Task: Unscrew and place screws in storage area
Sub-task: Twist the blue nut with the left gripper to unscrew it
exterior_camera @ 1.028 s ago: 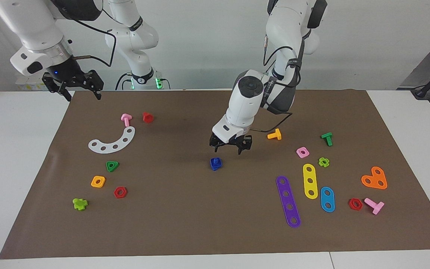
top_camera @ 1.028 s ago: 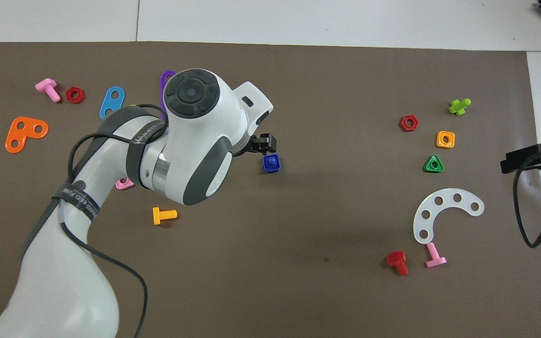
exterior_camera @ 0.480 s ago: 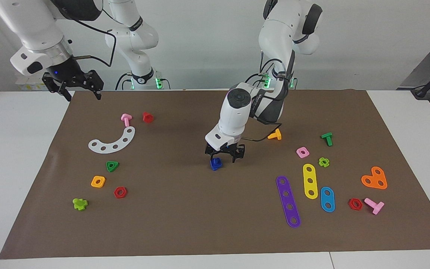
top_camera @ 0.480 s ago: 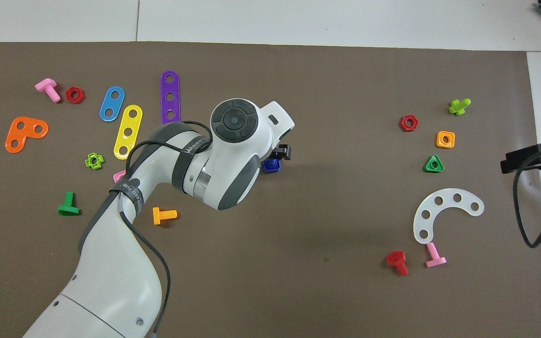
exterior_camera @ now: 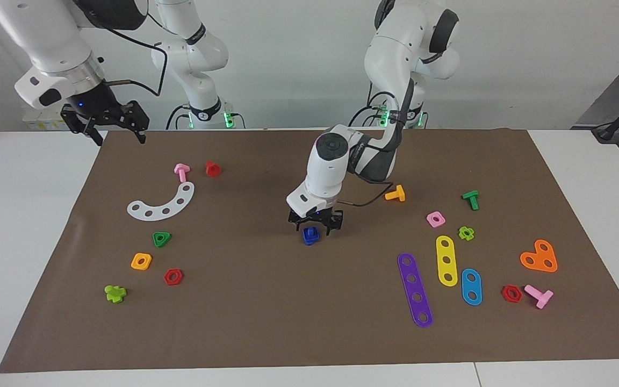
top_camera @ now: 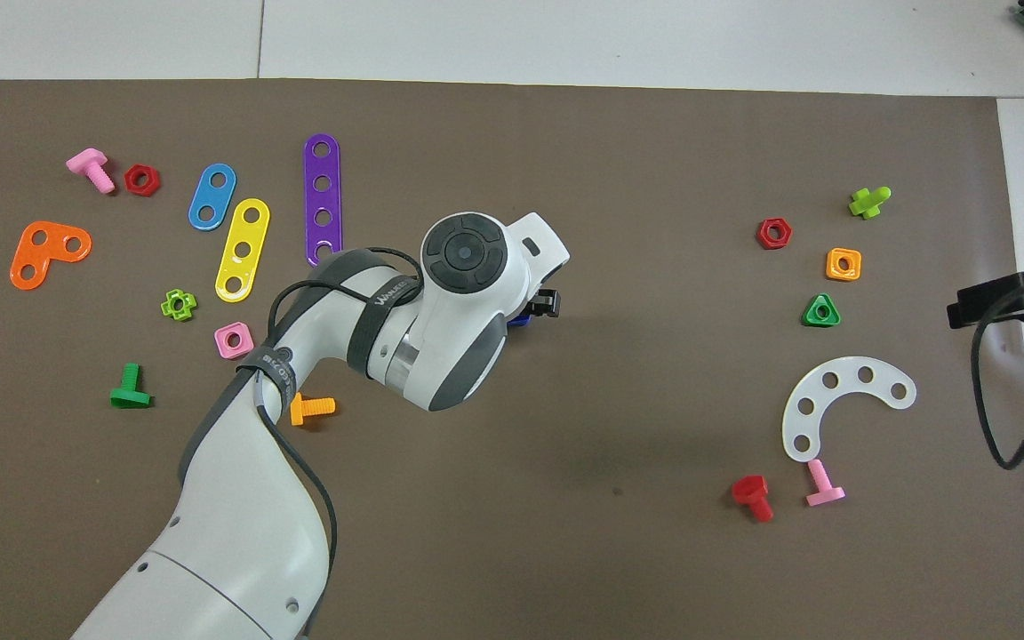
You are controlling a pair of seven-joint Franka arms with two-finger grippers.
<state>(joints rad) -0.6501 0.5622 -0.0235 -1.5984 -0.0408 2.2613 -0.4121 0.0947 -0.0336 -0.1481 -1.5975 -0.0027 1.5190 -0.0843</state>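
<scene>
The dark-blue screws [exterior_camera: 310, 235], a bolt with its square nut on it, stand together on the brown mat [exterior_camera: 266, 301] near the table's middle. My left gripper [exterior_camera: 315, 223] is low over them, jaws open, one finger on each side of the blue piece; I cannot tell whether they touch it. In the overhead view the left hand [top_camera: 525, 311] covers the screws, and only a blue sliver [top_camera: 519, 319] shows. My right gripper [exterior_camera: 119, 126] waits open and empty over the mat's edge at its own end [top_camera: 1010, 298].
Toward the left arm's end lie an orange bolt [exterior_camera: 395, 194], pink nut [exterior_camera: 435, 219], green bolt [exterior_camera: 470, 199], and purple [exterior_camera: 415, 290], yellow and blue strips. Toward the right arm's end lie a white curved strip [exterior_camera: 162, 202], dark-green triangular nut [exterior_camera: 162, 238] and other nuts.
My left gripper has moved down and toward the right arm's end, from above and beside the blue screws to low around them. The screws and the right arm have not moved.
</scene>
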